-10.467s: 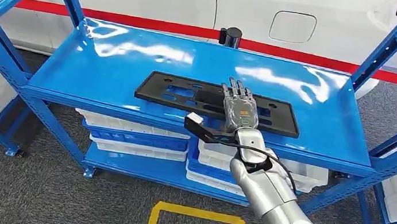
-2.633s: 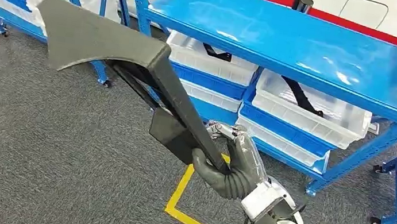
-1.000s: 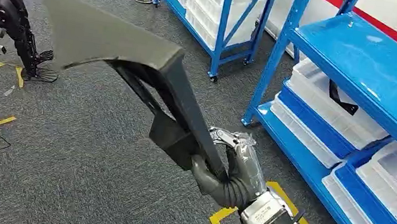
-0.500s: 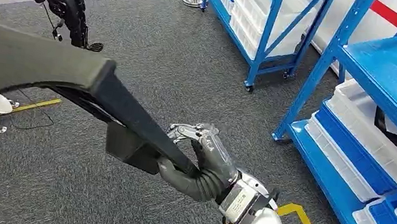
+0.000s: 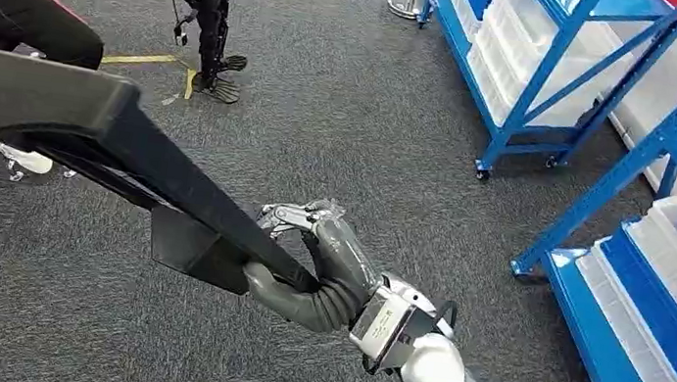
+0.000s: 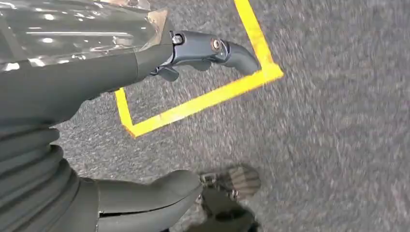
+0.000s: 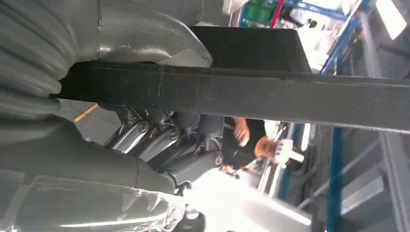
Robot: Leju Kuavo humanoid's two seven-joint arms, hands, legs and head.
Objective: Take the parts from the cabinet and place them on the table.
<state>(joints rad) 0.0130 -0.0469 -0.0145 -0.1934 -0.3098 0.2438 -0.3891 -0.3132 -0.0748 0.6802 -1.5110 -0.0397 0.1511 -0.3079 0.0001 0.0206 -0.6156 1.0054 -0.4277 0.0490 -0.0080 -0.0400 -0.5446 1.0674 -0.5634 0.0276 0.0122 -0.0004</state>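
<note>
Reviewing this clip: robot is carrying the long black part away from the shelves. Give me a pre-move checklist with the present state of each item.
1. Right hand grips the long black part: ok, fingers wrapped round its narrow end.
2. Part clear of the blue shelving: ok, it points away from the racks.
3. Path ahead free: not ok, a person sits or crouches just past the part's far end, and another robot's legs stand on the carpet.
4. Table in sight for placing: cannot tell, none visible.
5. Left hand free: ok, it hangs over the carpet by the yellow floor marking, holding nothing.
</note>
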